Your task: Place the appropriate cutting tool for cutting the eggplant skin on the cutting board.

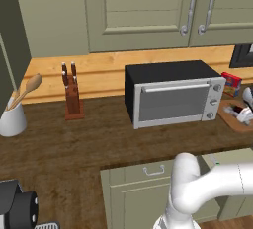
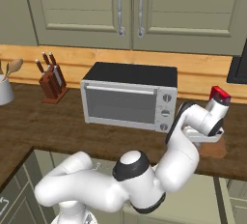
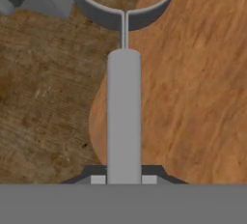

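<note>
Much of the work area is getting hidden by the arm itself. In the right base view the white wrist is covering most of the cutting board (image 2: 214,149), which is sitting on the counter (image 2: 53,126) just to the right of the toaster oven (image 2: 128,96) — only a brown corner is peeking out beneath the hand. In the left base view the board (image 1: 234,120) is being cut off by the right edge of the picture, and the things lying on it there are too small and blurred to name. The eggplant cannot be made out with any confidence.

The hand view is giving the clearest look at the cutting tool (image 3: 124,117) — a slim grey peeler. Its straight handle is running up from the gripper (image 3: 123,179) along the middle of the picture, its long axis crosswise to the fingers, and its looped head is pointing away from the hand, partly cropped at the top. The two finger tips are pressing against the handle on either side, clamped on it. The tool is hanging over the board's left edge, with dark counter to its left.

A knife block (image 1: 72,95) is standing well to the left of the toaster oven.
</note>
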